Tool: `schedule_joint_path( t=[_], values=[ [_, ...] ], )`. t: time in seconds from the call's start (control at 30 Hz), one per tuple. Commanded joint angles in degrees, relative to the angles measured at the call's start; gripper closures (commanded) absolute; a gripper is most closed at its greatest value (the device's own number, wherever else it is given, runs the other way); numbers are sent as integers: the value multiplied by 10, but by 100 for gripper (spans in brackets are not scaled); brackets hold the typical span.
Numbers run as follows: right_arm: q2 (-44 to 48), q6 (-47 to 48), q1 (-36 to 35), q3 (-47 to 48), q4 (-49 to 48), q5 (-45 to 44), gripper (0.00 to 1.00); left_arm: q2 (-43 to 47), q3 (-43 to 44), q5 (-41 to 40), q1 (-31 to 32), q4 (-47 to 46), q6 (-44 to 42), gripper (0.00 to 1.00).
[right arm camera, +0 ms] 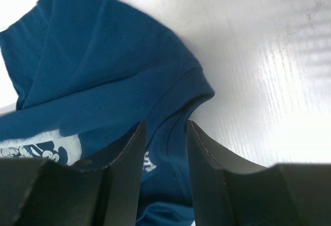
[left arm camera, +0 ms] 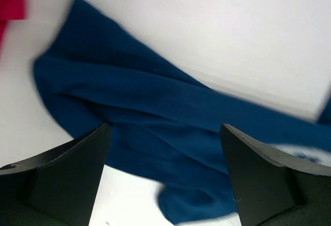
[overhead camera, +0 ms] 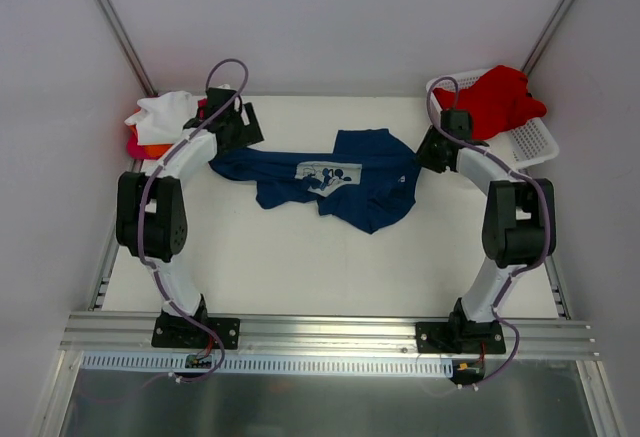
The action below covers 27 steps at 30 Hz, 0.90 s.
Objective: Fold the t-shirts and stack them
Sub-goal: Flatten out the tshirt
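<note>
One navy t-shirt [overhead camera: 372, 197] lies crumpled, its white chest print [overhead camera: 325, 171] showing cartoon mouse figures

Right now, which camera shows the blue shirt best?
The top camera: it takes in the whole blue shirt, lying crumpled, with its white print showing. The left wrist view gives only a blurred stretch of it; the right wrist view shows one close-up corner and part of the print.

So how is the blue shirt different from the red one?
The blue shirt lies stretched out on the table; the red shirt sits bunched up in the white basket. The blue shirt shows a white print; the red shirt shows none. Both are crumpled and not folded yet.
</note>
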<state>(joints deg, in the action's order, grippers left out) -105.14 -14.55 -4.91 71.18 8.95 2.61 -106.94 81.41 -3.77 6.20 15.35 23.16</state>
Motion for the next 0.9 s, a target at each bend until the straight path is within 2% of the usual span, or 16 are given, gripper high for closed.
schedule_joint_path(
  t=[0.0,0.1,0.17,0.23,0.3,0.33,0.47,0.6,0.87],
  values=[
    [62,29,-19,34,26,-53,60,74,-25,8,59,-1,14,14],
    [77,40,-30,37,37,-68,60,95,-37,10,117,-1,29,17],
    [85,40,-33,35,41,-66,60,102,-41,9,157,-1,43,23],
    [89,38,-39,31,41,-60,60,96,-44,-4,179,-1,54,25],
    [97,35,-41,27,41,-58,60,75,-43,6,195,-1,64,33],
    [100,34,-43,21,41,-57,60,67,-42,13,198,-1,66,41],
    [112,34,-48,12,39,-54,60,43,-58,-8,223,-1,76,43],
    [120,34,-51,6,38,-53,61,22,-62,-23,240,-2,81,53],
    [116,29,-53,1,35,-48,62,9,-71,-39,268,-1,96,54]
  ],
)
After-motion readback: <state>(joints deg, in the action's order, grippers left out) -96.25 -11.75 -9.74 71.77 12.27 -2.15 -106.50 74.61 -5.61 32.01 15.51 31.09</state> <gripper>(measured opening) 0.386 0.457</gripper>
